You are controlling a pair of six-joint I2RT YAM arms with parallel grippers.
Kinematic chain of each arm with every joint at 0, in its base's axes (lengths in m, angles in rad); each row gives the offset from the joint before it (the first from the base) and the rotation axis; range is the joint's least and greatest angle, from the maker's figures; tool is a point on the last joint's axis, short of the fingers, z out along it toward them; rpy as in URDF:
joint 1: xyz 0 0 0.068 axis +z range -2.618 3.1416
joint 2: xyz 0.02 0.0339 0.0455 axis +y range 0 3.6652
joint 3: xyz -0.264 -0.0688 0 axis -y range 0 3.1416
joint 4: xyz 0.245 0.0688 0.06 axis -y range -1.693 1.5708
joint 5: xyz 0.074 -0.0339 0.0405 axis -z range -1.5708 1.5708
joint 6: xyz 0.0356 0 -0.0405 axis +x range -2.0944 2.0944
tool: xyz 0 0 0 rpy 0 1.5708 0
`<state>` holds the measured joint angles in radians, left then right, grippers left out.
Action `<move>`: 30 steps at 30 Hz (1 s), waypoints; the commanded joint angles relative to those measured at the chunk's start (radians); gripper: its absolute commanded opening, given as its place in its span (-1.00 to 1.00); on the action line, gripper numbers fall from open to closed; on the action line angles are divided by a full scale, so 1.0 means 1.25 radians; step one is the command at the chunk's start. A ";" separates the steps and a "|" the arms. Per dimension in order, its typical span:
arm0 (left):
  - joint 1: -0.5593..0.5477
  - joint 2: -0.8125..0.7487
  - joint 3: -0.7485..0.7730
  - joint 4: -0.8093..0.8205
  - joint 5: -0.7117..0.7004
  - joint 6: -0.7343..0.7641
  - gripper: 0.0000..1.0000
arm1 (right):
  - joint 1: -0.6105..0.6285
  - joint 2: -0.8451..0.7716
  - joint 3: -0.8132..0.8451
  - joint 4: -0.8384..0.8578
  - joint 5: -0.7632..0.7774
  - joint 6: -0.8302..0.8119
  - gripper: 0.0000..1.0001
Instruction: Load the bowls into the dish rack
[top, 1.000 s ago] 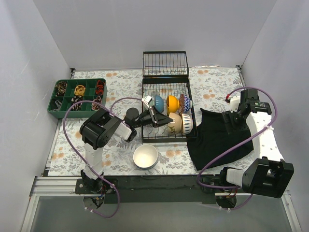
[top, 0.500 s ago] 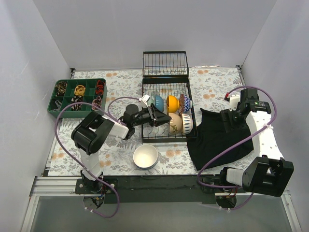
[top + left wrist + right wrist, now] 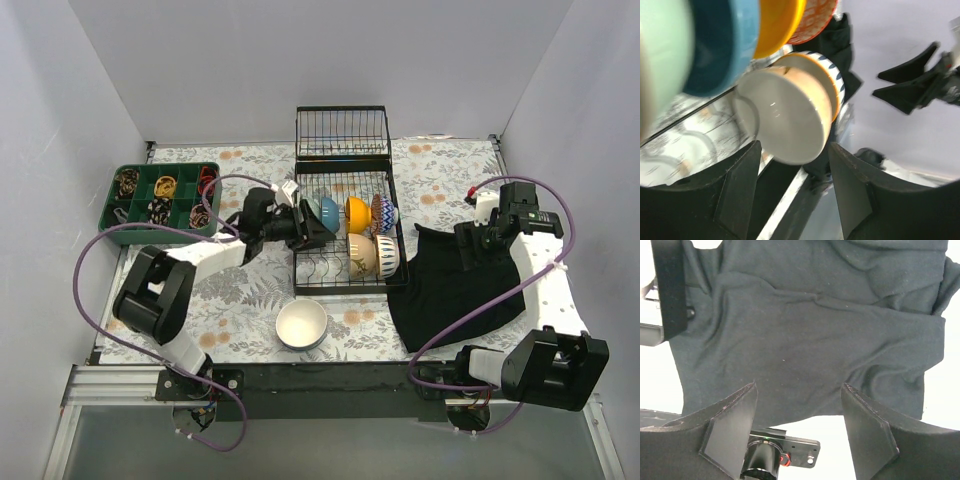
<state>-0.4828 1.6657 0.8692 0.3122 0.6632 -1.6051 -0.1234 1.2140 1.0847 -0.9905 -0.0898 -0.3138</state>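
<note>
A: Closest thing?
B: White bowl (image 3: 301, 323) on the floral mat (image 3: 250, 300), outside the dish rack (image 3: 322, 270).
A: Racked?
B: Front: cream bowl (image 3: 362, 254), blue-striped bowl (image 3: 388, 255). Behind: pale green bowl (image 3: 660, 60), blue bowl (image 3: 328, 213), orange bowl (image 3: 357, 212), red-patterned bowl (image 3: 383, 212).
A: Claws?
B: Left gripper (image 3: 316, 230) at the rack's left side, fingers apart, empty. Right gripper (image 3: 799, 390) over the black cloth (image 3: 455, 285), also apart.

I'm drawing the left gripper (image 3: 310, 230) back from the front row of the dish rack (image 3: 345, 275) toward its left edge, and the left arm (image 3: 150, 295) is swinging its elbow out leftward.
</note>
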 commanded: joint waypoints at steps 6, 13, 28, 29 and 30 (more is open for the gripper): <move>0.040 -0.292 0.084 -0.579 0.069 0.632 0.15 | -0.003 -0.091 0.002 0.077 -0.091 0.017 0.55; -0.150 -0.451 0.090 -0.878 -0.104 1.063 0.21 | -0.003 -0.185 -0.074 0.111 -0.100 0.001 0.56; -0.438 -0.388 0.053 -0.917 -0.252 1.051 0.21 | -0.002 -0.213 -0.057 0.117 -0.110 0.014 0.57; -0.453 -0.380 0.057 -0.915 -0.252 1.047 0.22 | -0.002 -0.216 -0.055 0.117 -0.110 0.015 0.56; -0.484 -0.373 0.058 -0.914 -0.260 1.046 0.22 | -0.002 -0.218 -0.054 0.116 -0.109 0.015 0.56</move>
<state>-1.0054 1.1835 0.9352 -0.8364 0.3801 -0.3099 -0.1234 0.9661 0.9997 -0.8787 -0.2089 -0.3092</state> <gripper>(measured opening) 0.605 0.780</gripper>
